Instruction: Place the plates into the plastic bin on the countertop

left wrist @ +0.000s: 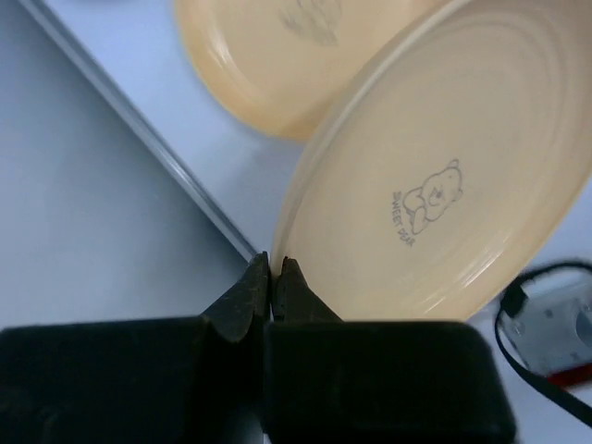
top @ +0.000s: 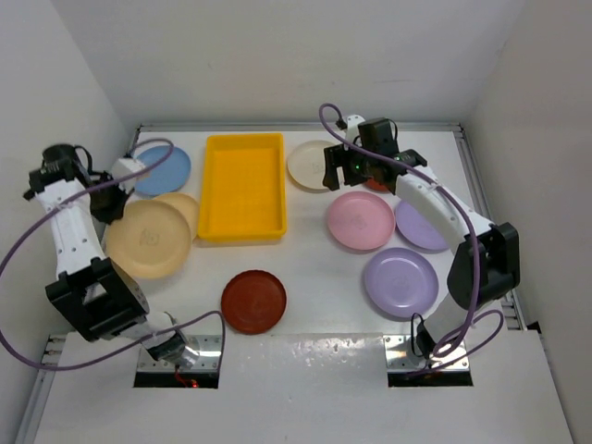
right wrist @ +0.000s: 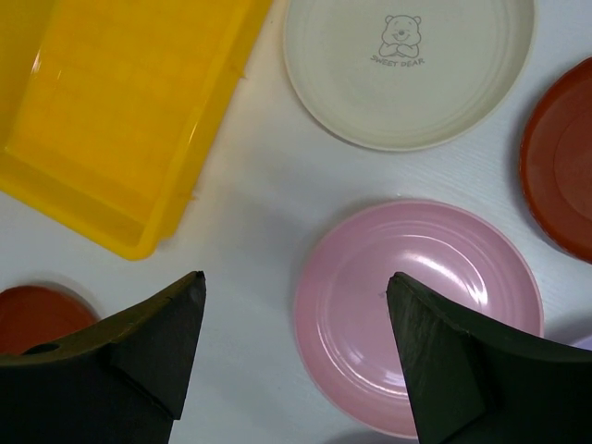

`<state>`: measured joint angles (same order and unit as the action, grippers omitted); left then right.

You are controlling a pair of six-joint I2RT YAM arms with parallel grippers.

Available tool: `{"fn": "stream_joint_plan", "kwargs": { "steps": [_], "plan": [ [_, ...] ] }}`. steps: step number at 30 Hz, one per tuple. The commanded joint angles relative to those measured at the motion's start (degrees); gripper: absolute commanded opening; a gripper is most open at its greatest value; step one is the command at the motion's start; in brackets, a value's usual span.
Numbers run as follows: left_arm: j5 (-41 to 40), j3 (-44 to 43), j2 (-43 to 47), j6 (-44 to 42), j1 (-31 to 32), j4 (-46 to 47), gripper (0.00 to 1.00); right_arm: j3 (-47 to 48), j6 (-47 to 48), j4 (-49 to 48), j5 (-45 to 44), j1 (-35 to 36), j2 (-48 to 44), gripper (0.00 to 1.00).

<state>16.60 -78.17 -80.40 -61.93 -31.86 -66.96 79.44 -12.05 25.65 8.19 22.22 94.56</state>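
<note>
The left gripper (left wrist: pixel 274 270) is pinching shut on the rim of a tilted tan-yellow plate (left wrist: pixel 435 185), its arm folding along the countertop's (top: pixel 314 277) left edge. The right gripper (right wrist: pixel 296 287), arm reaching far, is hovering spread wide above a pink plate (right wrist: pixel 416 305), near the yellow plastic bin (top: pixel 242 185).

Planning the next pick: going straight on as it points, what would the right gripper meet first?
The right gripper likely meets the pink plate at its edge, or the countertop beside it; depth unclear.
</note>
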Motion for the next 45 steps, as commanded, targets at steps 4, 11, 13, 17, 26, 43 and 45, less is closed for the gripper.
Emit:
{"fn": "stream_joint_plan", "kwargs": {
  "steps": [4, 11, 13, 17, 26, 43, 45],
  "plan": [
    [24.08, -20.61, -9.15, 13.8, 2.58, 2.8, 0.0, 3.79, -0.16, -1.48, 1.13, -0.07, 0.88, 0.78],
    [10.05, -24.38, -22.05, 42.14, 22.67, 21.95, 0.0, 7.92, -1.13, 1.68, -0.1, -0.07, 3.08, 0.76],
    [5.4, -26.41, -25.58, 42.94, 26.04, 22.74, 0.0, 7.66, -1.3, 1.77, -1.06, -0.07, 2.99, 0.76],
    [-1.21, -32.9, -33.75, 46.54, 29.65, 24.77, 0.0, 8.71, -2.18, 3.08, -2.47, -0.24, 3.52, 0.76],
    [-2.72, -31.87, -39.48, 44.63, 30.27, 24.77, 0.0, 10.56, -4.2, 4.67, -3.53, -0.16, 5.02, 0.76],
    [-6.75, -34.35, -34.66, 42.42, 28.79, 23.36, 0.68, 11.89, -3.5, 6.52, -2.65, 0.37, 6.69, 0.76],
    [-12.54, -31.36, -32.46, 44.78, 24.93, 23.36, 0.73, 10.92, -3.33, 6.43, -2.65, 0.63, 5.9, 0.76]
  ]
}}
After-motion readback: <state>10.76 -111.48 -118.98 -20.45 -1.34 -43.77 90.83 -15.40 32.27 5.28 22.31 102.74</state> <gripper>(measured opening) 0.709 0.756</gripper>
